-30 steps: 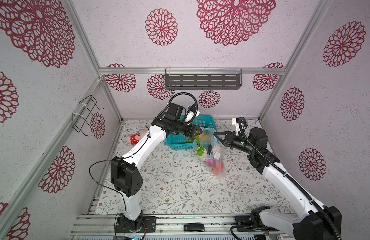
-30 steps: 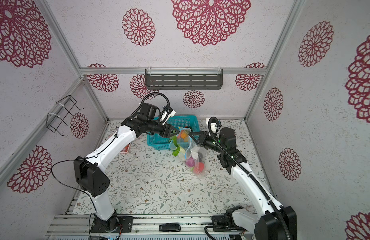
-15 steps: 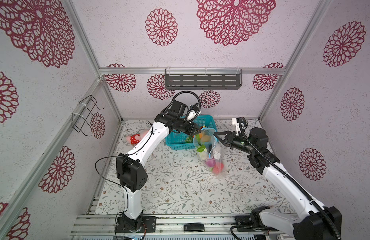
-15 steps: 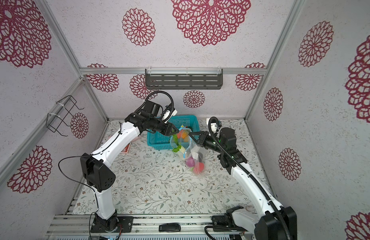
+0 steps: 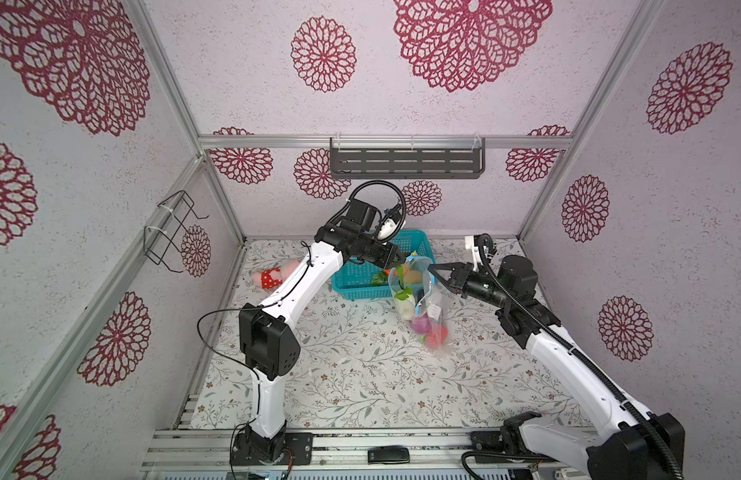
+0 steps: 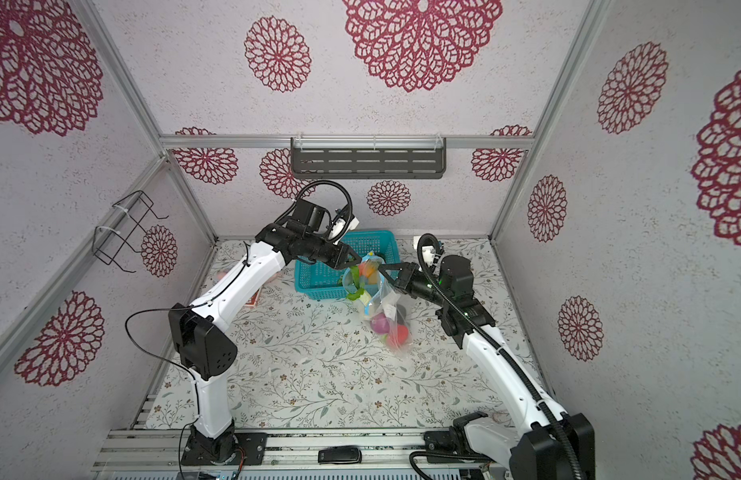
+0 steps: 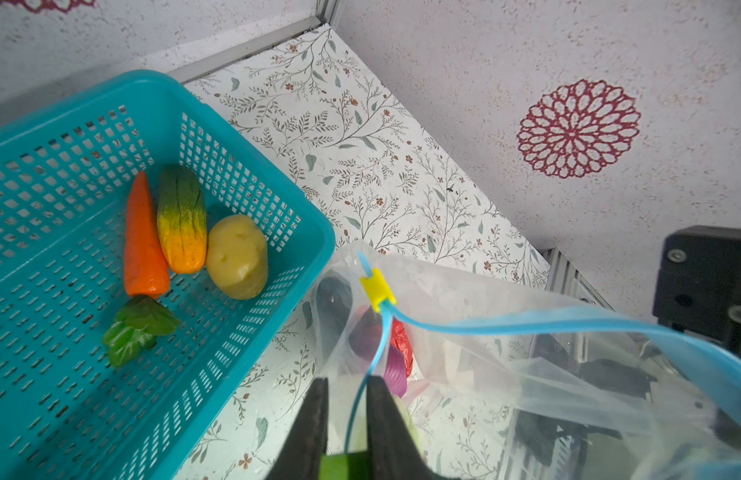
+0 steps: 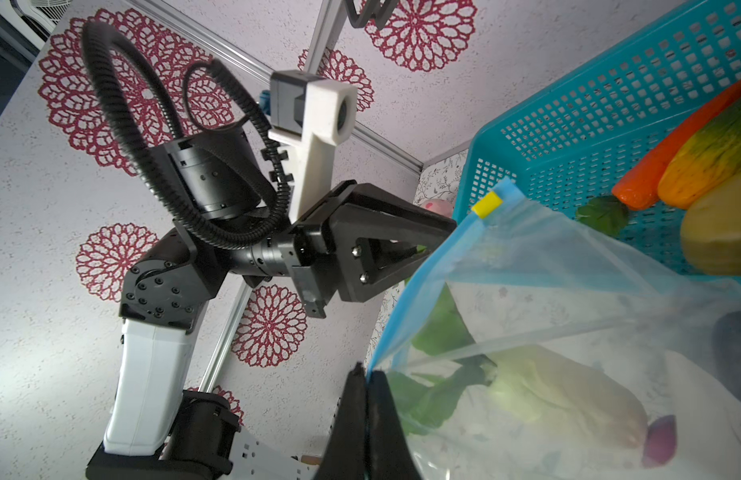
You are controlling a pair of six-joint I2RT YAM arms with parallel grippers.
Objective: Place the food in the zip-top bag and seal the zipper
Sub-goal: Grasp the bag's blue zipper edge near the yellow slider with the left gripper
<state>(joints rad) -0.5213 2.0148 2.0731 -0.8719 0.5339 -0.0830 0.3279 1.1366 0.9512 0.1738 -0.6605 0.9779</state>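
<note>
Your right pincer (image 8: 366, 372) is clamping the clear crinkly bag's (image 5: 427, 299) light-blue zipper strip (image 8: 427, 282). Your left pincer (image 7: 348, 380), slightly parted, is straddling it. The bag is hanging lengthwise, mouth upward.

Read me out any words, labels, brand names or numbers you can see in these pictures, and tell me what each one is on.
No text here can be read.
White label patch on the zip-top bag: faint print marks, too small and blurred to read in any view.
Nothing else shows lettering, numbers or a brand.

The zip-top bag (image 7: 505, 357) is clear crinkly plastic, the basket (image 7: 69, 137) glossy plastic
</note>
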